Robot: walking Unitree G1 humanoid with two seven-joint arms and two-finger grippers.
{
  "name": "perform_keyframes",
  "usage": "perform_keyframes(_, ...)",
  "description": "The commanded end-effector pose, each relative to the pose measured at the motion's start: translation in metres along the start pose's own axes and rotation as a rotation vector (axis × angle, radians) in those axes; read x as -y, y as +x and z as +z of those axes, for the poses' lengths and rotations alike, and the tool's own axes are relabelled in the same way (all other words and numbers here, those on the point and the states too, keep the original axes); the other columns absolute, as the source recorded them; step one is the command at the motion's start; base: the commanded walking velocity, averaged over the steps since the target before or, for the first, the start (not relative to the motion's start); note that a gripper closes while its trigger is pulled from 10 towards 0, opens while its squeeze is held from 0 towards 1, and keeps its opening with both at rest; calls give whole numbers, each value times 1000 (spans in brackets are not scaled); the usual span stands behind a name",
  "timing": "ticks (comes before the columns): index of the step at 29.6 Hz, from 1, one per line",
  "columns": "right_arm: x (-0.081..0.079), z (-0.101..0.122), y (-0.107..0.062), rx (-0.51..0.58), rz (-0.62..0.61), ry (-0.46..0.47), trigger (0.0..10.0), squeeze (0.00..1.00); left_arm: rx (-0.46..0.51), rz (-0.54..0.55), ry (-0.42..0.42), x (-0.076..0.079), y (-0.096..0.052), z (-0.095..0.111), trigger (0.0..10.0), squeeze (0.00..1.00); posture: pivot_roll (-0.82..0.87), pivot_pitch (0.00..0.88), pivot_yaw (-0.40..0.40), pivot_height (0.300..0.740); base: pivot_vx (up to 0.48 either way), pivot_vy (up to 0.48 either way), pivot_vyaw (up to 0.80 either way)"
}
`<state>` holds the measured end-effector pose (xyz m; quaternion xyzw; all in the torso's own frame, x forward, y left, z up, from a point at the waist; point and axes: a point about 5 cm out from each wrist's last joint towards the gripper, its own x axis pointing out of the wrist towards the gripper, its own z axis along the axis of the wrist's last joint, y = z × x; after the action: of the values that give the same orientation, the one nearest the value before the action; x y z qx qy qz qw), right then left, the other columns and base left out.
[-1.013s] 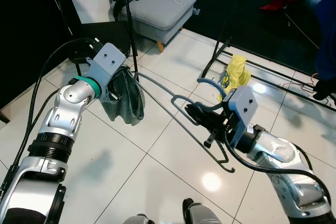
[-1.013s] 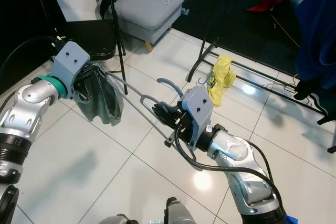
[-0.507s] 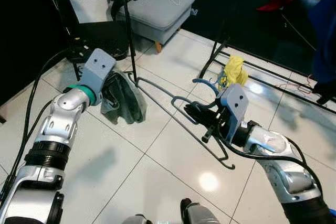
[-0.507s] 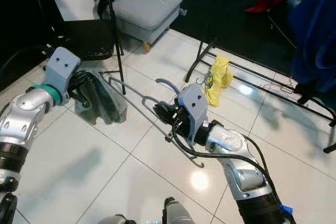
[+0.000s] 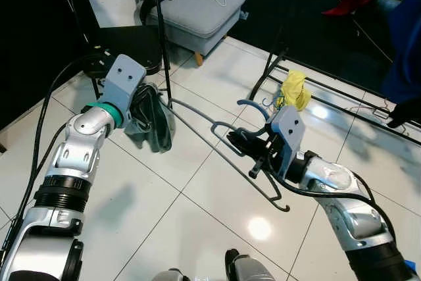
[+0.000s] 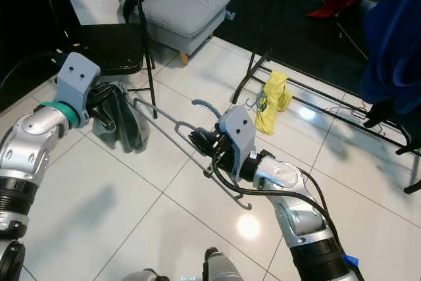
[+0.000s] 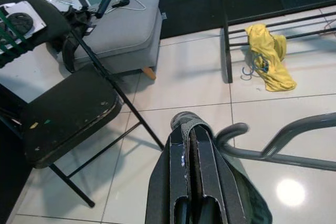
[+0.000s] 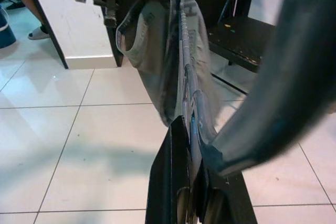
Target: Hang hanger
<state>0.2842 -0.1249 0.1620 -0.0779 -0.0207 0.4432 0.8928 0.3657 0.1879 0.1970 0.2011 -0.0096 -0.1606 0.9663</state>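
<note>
Hanger: one grey hanger (image 5: 217, 137), held low over the white tiled floor (image 5: 164, 215), spanning between the two arms, hook end by the right arm.
Right tool (image 5: 247, 149): fingers clamped narrow on the hanger near its hook.
Left tool (image 5: 146, 106): fingers pressed together on one grey-green garment (image 5: 154, 123) that drapes at the hanger's far end.
Right wrist view: the garment (image 8: 157, 61) hangs in a loose fold from the left tool, with a person's sandalled foot (image 8: 37, 32) in the corner.
Left wrist view: one black folding chair (image 7: 58, 114), one grey footstool (image 7: 118, 30), one yellow cloth (image 7: 270, 56) beside the black rack base (image 7: 273, 22).
</note>
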Motion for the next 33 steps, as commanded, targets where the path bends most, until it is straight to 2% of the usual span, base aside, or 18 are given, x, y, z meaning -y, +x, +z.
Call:
perform_keyframes(1, -4, -2, 3, 2, 25, 2, 10000, 0, -15, 1, -10, -1, -1, -2, 10000, 0, -10, 81, 75, 740, 0, 0, 0)
perform_keyframes(13, -5, -9, 3, -13, 24, 7, 10000, 0, -11, 2, -12, -1, -1, 0, 10000, 0, -3, 78, 76, 740, 0, 0, 0)
perform_keyframes(18, 0, -14, 5, -37, -15, -9, 10000, 0, -2, 0, -15, -2, -2, 3, 10000, 0, 2, 82, 77, 740, 0, 0, 0)
perform_keyframes(24, 9, -15, 18, -36, -49, -19, 10000, 0, 8, -4, -11, -5, -4, 7, 10000, 0, 15, 80, 83, 740, 0, 0, 0)
perform_keyframes(33, 17, -12, 27, -28, -77, -57, 10000, 0, 8, -19, 1, -5, -6, 9, 10000, 0, 24, 80, 87, 740, 0, 0, 0)
